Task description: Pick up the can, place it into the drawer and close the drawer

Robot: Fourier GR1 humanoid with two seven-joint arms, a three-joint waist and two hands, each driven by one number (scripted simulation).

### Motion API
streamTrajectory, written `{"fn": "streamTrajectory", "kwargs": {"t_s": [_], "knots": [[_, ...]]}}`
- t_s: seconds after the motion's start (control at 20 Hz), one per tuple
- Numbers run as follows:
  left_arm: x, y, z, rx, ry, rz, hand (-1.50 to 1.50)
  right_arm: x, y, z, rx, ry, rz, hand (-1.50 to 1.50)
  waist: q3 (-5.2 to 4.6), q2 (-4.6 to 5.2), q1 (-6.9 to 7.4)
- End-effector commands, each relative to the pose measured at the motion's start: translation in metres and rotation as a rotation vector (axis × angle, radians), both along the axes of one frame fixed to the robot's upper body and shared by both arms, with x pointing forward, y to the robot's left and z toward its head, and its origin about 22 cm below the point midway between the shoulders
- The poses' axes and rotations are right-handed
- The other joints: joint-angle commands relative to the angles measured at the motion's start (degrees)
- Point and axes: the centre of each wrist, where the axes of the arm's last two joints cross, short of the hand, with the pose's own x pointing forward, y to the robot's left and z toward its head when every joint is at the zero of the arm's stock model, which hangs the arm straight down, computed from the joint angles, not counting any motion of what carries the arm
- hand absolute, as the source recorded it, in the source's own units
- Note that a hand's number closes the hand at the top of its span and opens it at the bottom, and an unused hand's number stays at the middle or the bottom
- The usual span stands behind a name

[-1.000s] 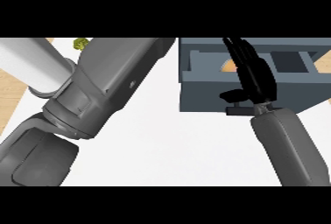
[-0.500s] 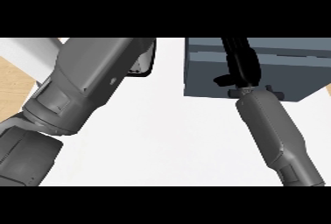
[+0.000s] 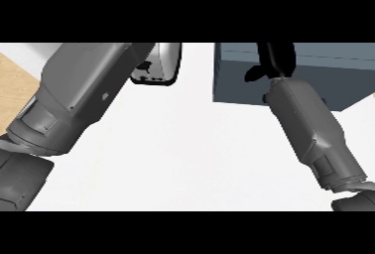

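The drawer unit point(image 3: 315, 74) is a blue-grey box at the top right, and no opening shows on it. My right hand point(image 3: 273, 60) lies against its front with straight fingers pointing away from me and the thumb sticking out to the left. The grey right forearm point(image 3: 311, 129) runs down to the lower right edge. The can is not visible anywhere. My left forearm point(image 3: 77, 99) fills the left side, and its hand is cut off beyond the top edge.
A silver, black-rimmed piece point(image 3: 157, 64) shows at the upper end of the left forearm. The white counter point(image 3: 190, 158) spreads between the two arms. A strip of wooden floor point(image 3: 15, 79) shows at the far left.
A second ago the drawer stood open with something orange inside; now its opening is gone from view. The right hand has moved forward against it, and the left forearm has swung to the left.
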Motion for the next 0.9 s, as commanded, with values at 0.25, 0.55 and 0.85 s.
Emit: {"fn": "streamTrajectory", "kwargs": {"t_s": [0.25,0.55,0.85], "knots": [[-0.005,0.033,-0.019,0.014,0.000,-0.021,-1.50,0.018,0.004,0.031,0.028,-0.069,-0.018,-1.50,-0.07,0.09,1.95],[-0.014,0.024,-0.025,-0.004,0.015,-0.026,-1.50,0.024,0.039,0.061,0.137,-0.080,0.074,-1.50,-0.02,-0.19,1.55],[-0.017,0.059,-0.012,-0.023,0.007,-0.021,-1.50,0.025,0.018,0.055,0.189,-0.105,0.100,-1.50,0.01,-0.01,1.89]]}}
